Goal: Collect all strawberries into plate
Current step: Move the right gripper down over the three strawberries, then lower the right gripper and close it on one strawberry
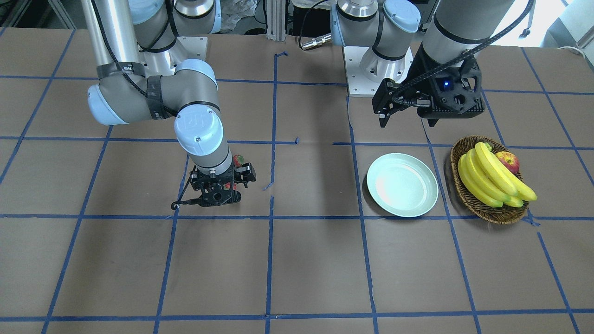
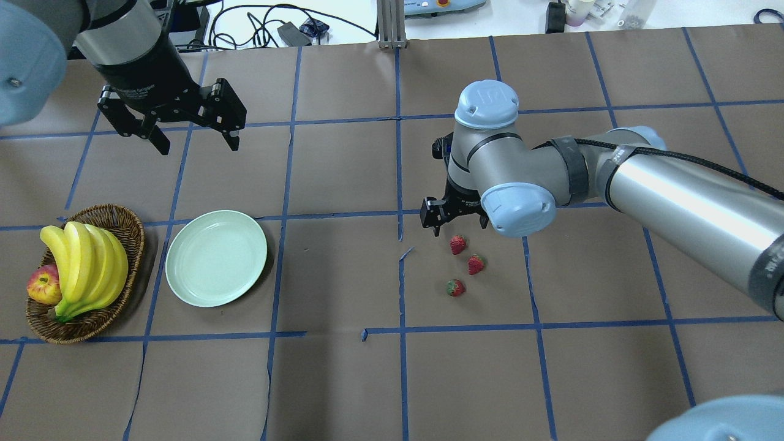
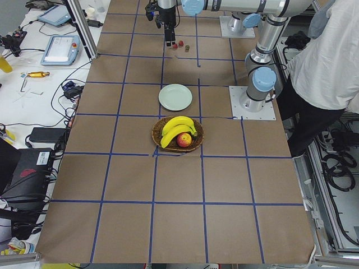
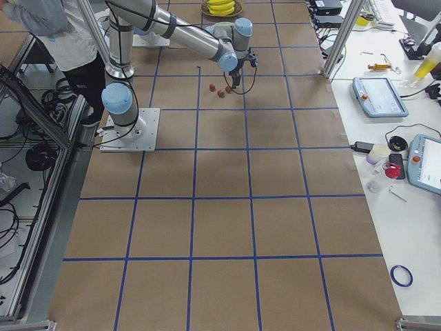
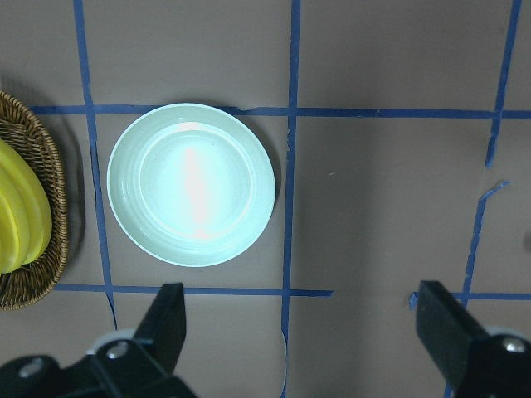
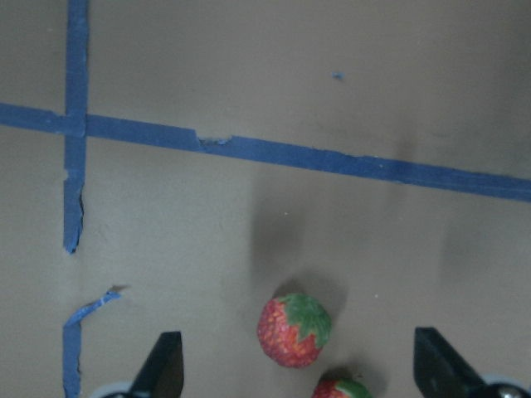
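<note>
Three tiny red strawberries lie close together on the table right of centre: one [image 2: 457, 244], a second [image 2: 476, 264] and a third [image 2: 455, 287]. My right gripper [image 2: 450, 220] is open, low over the table just beyond the nearest one. In the right wrist view that strawberry [image 6: 293, 330] lies between the open fingers [image 6: 163, 365], with a second [image 6: 340, 388] at the bottom edge. The pale mint plate [image 2: 216, 258] is empty at the left. My left gripper [image 2: 177, 125] is open and empty, raised beyond the plate [image 5: 191, 184].
A brown wicker basket [image 2: 125, 223] with bananas [image 2: 86, 257] and a red-yellow apple [image 2: 43, 285] stands just left of the plate. Blue tape lines grid the brown table. A person stands by the robot's base in the side views.
</note>
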Action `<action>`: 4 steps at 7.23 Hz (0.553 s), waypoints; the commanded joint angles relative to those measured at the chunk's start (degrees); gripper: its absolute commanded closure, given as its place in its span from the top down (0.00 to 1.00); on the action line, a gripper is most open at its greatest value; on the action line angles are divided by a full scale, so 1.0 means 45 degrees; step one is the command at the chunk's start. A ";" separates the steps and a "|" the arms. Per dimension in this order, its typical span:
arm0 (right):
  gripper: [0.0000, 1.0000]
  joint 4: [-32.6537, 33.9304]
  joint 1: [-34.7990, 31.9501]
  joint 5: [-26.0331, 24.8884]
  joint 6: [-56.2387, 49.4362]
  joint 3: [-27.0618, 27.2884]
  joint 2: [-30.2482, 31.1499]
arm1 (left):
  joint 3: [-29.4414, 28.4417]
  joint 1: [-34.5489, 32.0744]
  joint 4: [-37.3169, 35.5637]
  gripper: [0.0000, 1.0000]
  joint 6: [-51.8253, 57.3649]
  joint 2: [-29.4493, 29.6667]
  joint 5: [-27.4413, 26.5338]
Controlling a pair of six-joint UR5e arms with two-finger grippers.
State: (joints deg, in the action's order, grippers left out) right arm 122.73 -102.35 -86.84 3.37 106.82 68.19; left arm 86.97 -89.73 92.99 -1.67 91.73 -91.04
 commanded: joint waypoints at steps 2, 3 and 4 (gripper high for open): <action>0.79 0.0461 -0.0009 -0.0155 0.0595 0.0051 -0.0368 | 0.0009 0.0000 0.0000 1.00 -0.0001 -0.0110 -0.0002; 0.76 0.0422 0.0010 -0.0039 0.0773 0.0264 -0.0271 | 0.0009 0.0000 0.0000 1.00 0.0018 -0.0111 -0.0002; 0.76 0.0344 -0.0009 -0.0038 0.1181 0.0402 -0.0270 | 0.0009 0.0000 0.0000 1.00 0.0019 -0.0130 -0.0002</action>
State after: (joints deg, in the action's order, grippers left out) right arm 124.59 -102.35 -87.18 6.78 107.82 66.86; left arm 87.00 -89.74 92.99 -1.60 91.24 -91.05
